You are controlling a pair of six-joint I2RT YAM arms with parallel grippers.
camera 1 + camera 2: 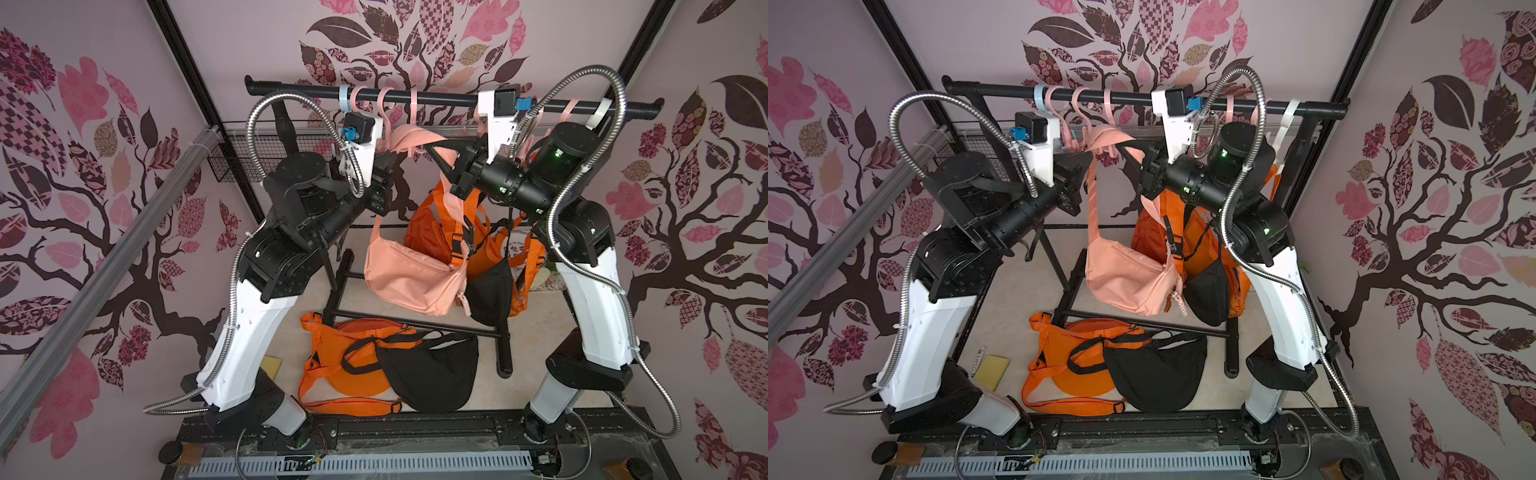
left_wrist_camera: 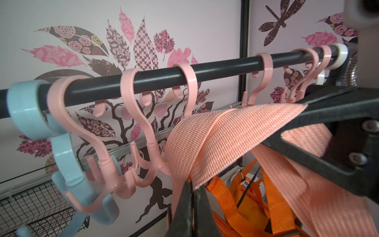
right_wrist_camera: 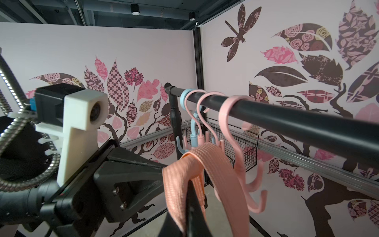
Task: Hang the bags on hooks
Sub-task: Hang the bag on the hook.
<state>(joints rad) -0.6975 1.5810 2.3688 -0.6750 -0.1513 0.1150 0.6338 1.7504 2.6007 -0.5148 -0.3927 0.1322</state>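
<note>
Two grippers, the left gripper and the right gripper, each pinch tight on the pink strap stretched between them. The pink bag hangs below both. A pink hook sits just beside them, under the rail.

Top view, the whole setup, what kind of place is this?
Likely a robot lab test booth: decal-covered panel walls, a clothes rail with plastic hooks, robot arms fixed to a base.
</note>
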